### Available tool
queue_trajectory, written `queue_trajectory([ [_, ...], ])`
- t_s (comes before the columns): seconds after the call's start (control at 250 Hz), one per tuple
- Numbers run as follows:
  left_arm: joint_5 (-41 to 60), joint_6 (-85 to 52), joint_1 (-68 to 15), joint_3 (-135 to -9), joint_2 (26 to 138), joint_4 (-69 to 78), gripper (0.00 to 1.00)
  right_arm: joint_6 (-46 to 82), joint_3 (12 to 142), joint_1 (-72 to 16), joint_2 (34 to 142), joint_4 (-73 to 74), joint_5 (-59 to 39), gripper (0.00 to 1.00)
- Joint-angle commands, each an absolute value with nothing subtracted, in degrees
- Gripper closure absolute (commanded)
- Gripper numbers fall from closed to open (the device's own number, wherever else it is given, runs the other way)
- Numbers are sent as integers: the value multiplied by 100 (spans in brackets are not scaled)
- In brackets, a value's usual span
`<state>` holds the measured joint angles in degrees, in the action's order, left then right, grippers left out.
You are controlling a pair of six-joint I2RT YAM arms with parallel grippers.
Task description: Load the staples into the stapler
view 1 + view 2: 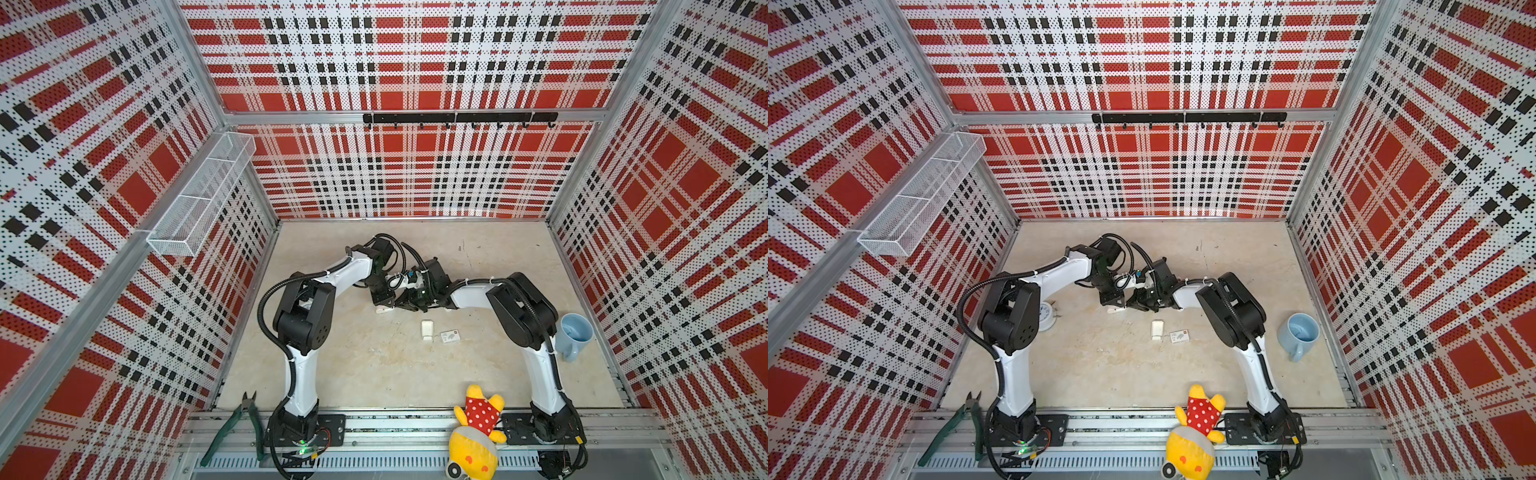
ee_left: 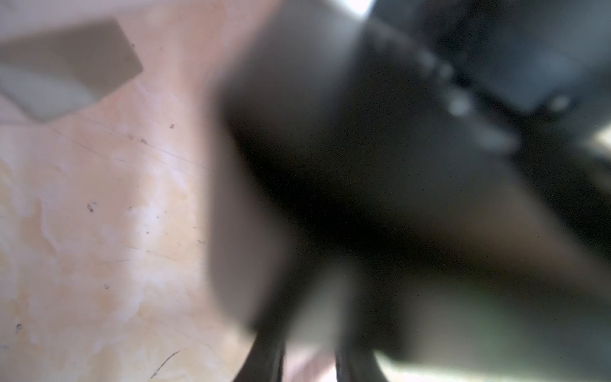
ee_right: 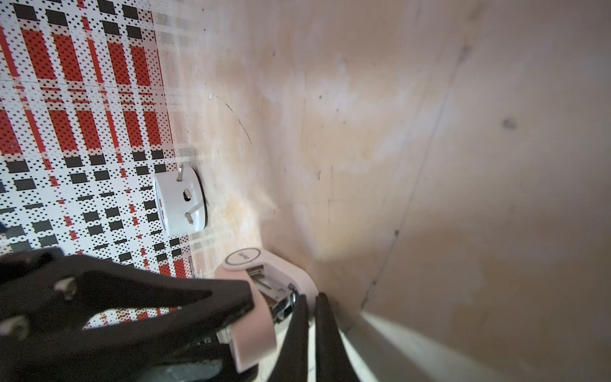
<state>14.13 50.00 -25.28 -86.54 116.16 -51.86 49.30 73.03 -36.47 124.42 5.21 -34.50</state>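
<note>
Left gripper (image 3: 243, 312) clenched on pink stapler (image 3: 261, 337) lid, magazine held open. Right gripper (image 3: 311, 299) pinched shut, tips at magazine mouth. Staples could not be told from magazine metal; loading looked midway, lid closing left. Round badge (image 3: 244, 257) lettering illegible. Card box (image 1: 450, 336) on table near grippers, toward arm bases, print unreadable.

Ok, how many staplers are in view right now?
2. The held stapler, open, is clamped in the left gripper at mid-table. The loose stapler lies free nearer the camera, beside the staple box. More could be hidden.
</note>
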Motion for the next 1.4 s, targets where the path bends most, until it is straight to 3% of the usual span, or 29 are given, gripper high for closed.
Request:
queue_trajectory([
  [0.0, 1061, 5135, -2608, -8416, 11936, -5309, 100, 4880, 7142, -3727, 12454, 343, -3374, 92],
  [0.864, 1063, 5119, -2525, -8293, 11810, -5251, 100, 4409, 7077, -3132, 11872, -453, -2804, 90],
  [1.393, 1131, 5109, -2456, -8286, 11764, -5222, 100, 3480, 8227, -2916, 11957, -2202, -2445, 85],
])
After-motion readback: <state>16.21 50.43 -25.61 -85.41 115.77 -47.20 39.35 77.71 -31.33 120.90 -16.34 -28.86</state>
